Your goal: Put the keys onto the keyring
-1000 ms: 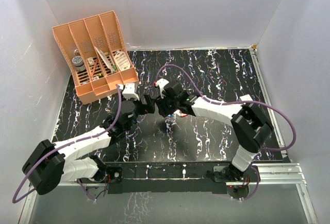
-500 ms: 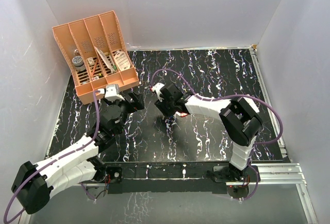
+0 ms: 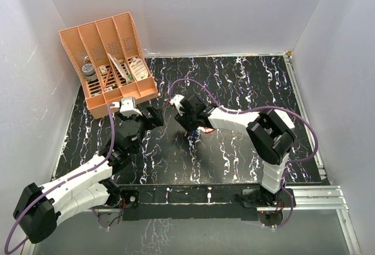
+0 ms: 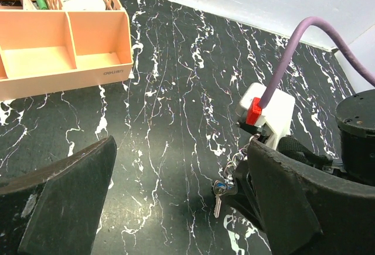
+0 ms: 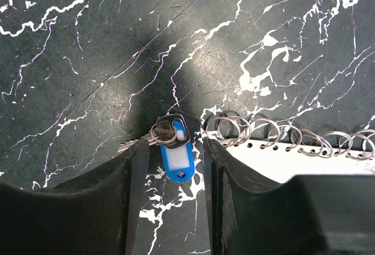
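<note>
A black, white-veined marble table point(image 3: 234, 91) carries everything. At its far left corner stands an orange plastic desk organiser point(image 3: 111, 61) with slotted compartments. Just in front of it the left gripper point(image 4: 180, 145) hovers with its jaws spread wide and nothing between them.

The right gripper point(image 5: 174, 146) is low over the middle of the table, jaws partly apart. They straddle the task's thing without pinching it, and a sliver of table shows on each side. Just beside its right finger point(image 5: 220, 173) lies a white sheet bound with a row of silver wire coils point(image 5: 275, 133).

Between the fingers lies a bright blue plastic tag ringed to a small silver key, flat on the table, its blade running under the left finger. I cannot pick out the red-and-silver D-shaped keyring for certain.

Risks, as I judge them:
- If the jaws close off-centre, the flat tag may skid or spin away on the smooth stone.
- The right finger may snag the coils and drag the sheet.
- A low finger could pin the blade so that the key tips.
</note>
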Motion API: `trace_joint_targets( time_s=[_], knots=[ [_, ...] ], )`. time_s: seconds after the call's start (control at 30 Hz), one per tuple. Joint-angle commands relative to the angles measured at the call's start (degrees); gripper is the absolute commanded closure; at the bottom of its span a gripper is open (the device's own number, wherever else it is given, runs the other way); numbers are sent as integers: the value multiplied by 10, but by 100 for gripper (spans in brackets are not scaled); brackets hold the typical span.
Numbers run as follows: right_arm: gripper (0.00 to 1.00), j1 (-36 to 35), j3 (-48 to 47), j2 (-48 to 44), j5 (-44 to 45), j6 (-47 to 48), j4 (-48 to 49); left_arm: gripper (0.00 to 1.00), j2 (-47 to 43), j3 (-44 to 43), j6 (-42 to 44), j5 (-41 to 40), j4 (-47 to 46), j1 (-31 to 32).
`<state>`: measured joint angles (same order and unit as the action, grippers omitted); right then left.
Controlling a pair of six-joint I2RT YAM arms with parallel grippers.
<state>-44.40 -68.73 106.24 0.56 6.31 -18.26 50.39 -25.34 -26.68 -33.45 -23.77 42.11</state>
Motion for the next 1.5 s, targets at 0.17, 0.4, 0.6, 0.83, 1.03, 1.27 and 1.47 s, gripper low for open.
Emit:
trace_joint_targets(
  time_s=[0.17,0.4,0.6,0.83,1.03,1.27,1.47],
  knots=[
    [63,-2,-36,13,12,20,8,7,-1,5,-1,-6,-7,-5],
    [65,-2,-41,28,8,25,13,7,1,6,-1,-6,-6,-6],
    [66,-2,-46,32,2,29,22,7,1,6,-2,-5,-7,-8],
    [76,-2,-51,36,2,32,21,7,4,6,-2,-2,-10,-10],
    [91,-2,-50,25,-6,31,32,7,9,6,-3,1,-12,-12],
    [93,-2,-48,0,-25,1,48,7,9,7,-5,1,-12,-12],
    [76,-2,-45,-31,-19,-61,77,7,7,9,-6,1,-12,-13]
  ],
)
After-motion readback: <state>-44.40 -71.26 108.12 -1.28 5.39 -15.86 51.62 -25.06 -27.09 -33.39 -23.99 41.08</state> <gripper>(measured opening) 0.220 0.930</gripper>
